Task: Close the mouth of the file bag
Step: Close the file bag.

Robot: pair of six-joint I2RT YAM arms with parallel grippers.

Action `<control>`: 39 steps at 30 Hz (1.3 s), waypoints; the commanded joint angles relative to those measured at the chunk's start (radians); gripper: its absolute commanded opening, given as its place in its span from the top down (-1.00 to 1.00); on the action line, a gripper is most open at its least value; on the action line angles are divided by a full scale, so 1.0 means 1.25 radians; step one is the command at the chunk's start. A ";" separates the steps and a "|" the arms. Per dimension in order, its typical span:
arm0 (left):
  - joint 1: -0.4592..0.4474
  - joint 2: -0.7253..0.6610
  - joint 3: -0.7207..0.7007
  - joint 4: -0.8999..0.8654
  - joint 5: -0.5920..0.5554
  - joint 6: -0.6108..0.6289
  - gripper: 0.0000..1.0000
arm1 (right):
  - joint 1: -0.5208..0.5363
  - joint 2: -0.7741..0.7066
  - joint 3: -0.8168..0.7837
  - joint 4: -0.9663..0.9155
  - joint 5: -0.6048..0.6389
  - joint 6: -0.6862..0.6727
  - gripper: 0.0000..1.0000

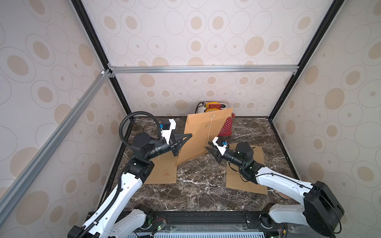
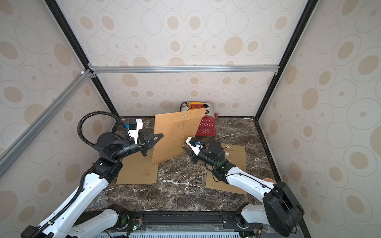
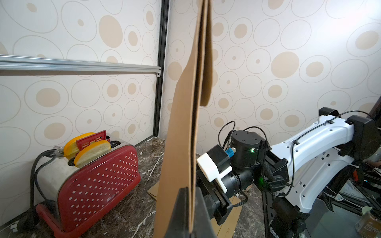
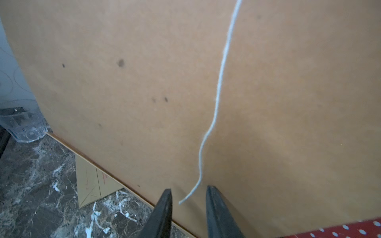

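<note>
Dark marble tabletop (image 1: pixel 202 185), white-veined, boxed in by walls (image 1: pixel 226 47) papered with beige ovals; black frame posts, aluminium rail (image 1: pixel 202 69) across back wall. Red toaster (image 3: pixel 92 185) against back wall. Near-upright over table middle, just before toaster: file bag (image 1: pixel 198 136), white string (image 4: pixel 221 72) hanging down its face. Left gripper (image 1: pixel 188 136) clamped on file bag's side edge (both layers pinched). Right gripper (image 4: pixel 188 189) jaws narrowly apart, loose string end between them, unpinched. Flat envelope (image 1: pixel 160 179) under left arm, second flat envelope (image 1: pixel 237 185) under right arm
</note>
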 commanded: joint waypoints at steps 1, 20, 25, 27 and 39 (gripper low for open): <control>-0.009 -0.010 0.007 0.042 0.017 -0.009 1.00 | 0.008 0.008 0.012 0.064 0.000 0.030 0.46; -0.009 -0.001 0.009 0.050 0.005 -0.040 1.00 | 0.008 -0.078 -0.064 0.067 0.002 0.100 1.00; -0.009 0.020 0.020 0.065 0.020 -0.089 1.00 | 0.007 -0.111 -0.042 -0.019 -0.025 0.175 1.00; -0.008 0.038 0.028 0.079 0.033 -0.122 1.00 | 0.009 -0.122 -0.025 -0.061 -0.032 0.212 1.00; -0.008 0.102 0.051 0.185 0.101 -0.304 1.00 | 0.024 -0.145 -0.037 -0.095 -0.027 0.341 1.00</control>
